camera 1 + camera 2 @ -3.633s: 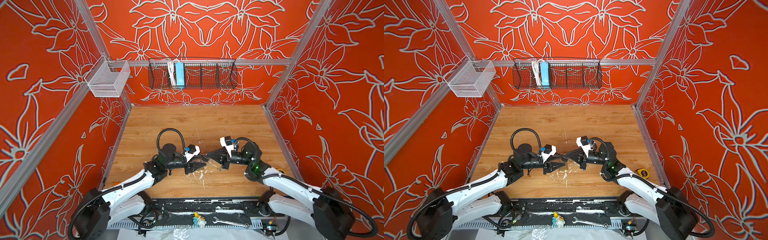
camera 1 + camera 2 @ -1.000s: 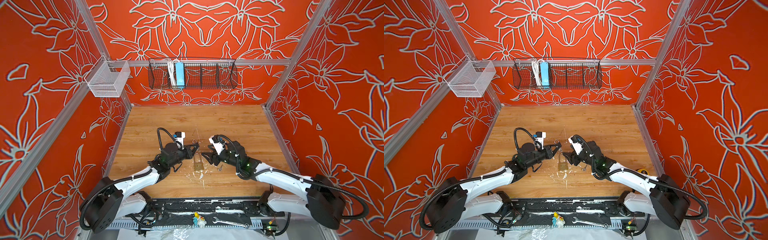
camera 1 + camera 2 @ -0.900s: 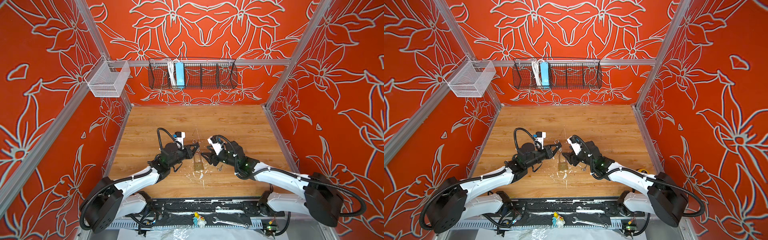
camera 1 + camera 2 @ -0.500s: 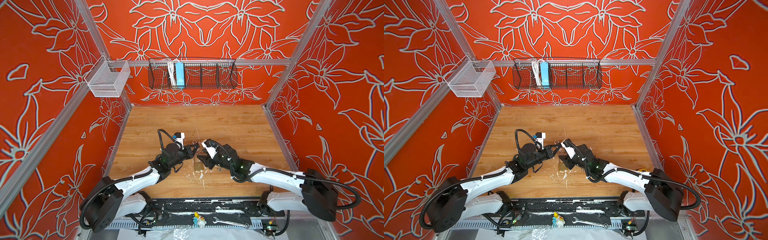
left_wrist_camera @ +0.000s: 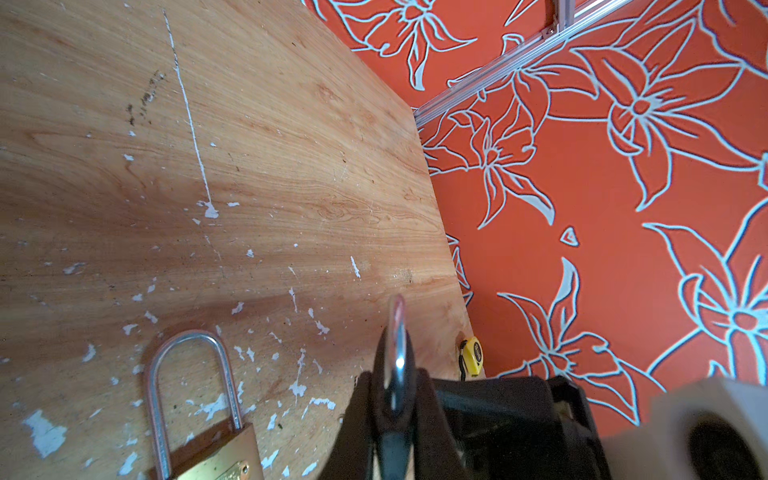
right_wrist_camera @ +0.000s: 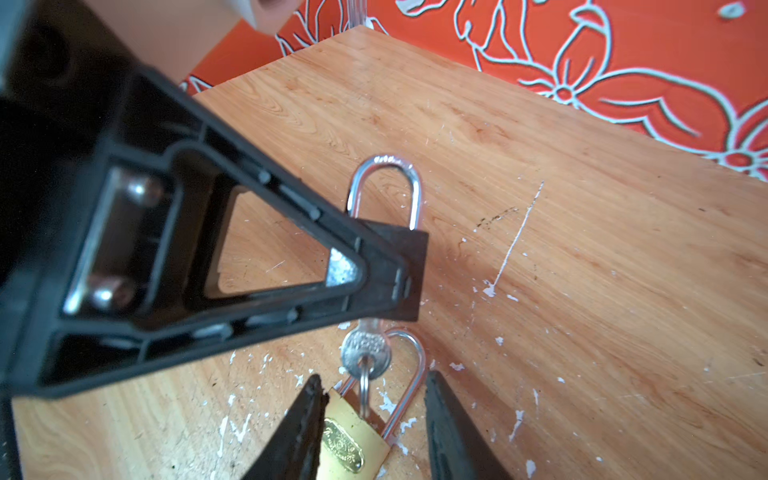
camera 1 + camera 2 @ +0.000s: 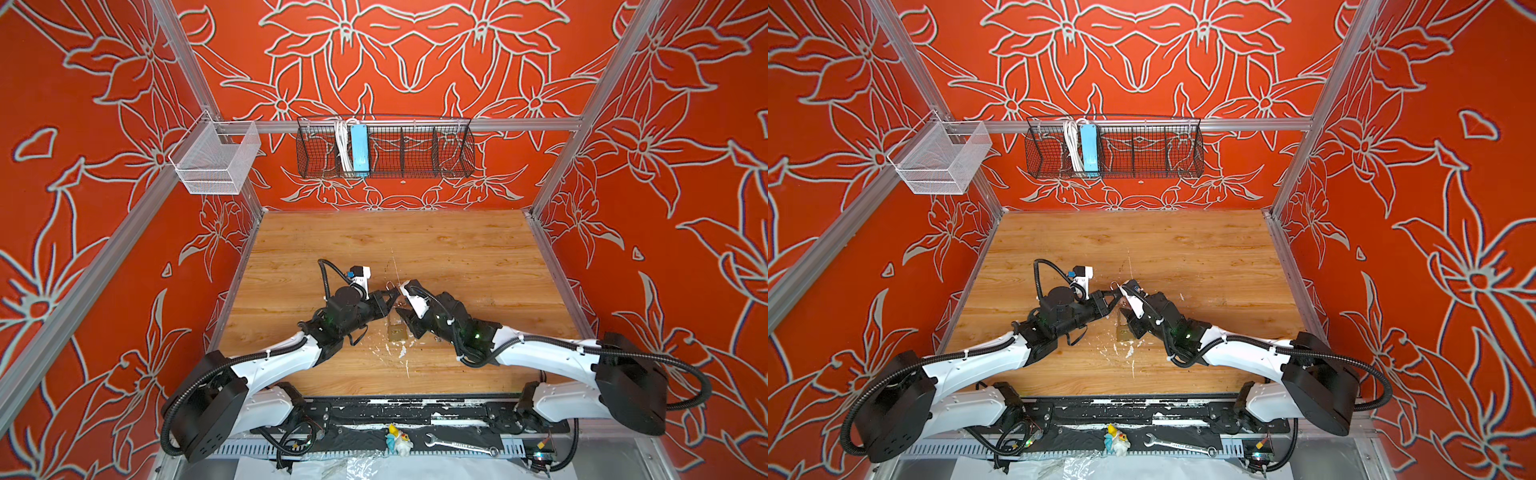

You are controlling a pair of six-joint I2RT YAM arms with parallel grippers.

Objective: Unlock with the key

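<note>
Right end effector [image 6: 374, 376] over padlock [image 6: 349, 440]; left end effector [image 5: 395, 384] holds a second padlock, key in it, above it.
Padlock lies flat on the table [image 7: 457, 257], same spot as a second ago. The right end effector was off to the padlock's right then. Now it has moved in well above it, fingers open near the key, not clamped on it. Left end effector barely moved: tips pressed together on the second padlock above the brass one's shackle end, key [image 6: 365, 353] in it right over the brass one. In both top views the two end effectors almost meet above the padlock.
</note>
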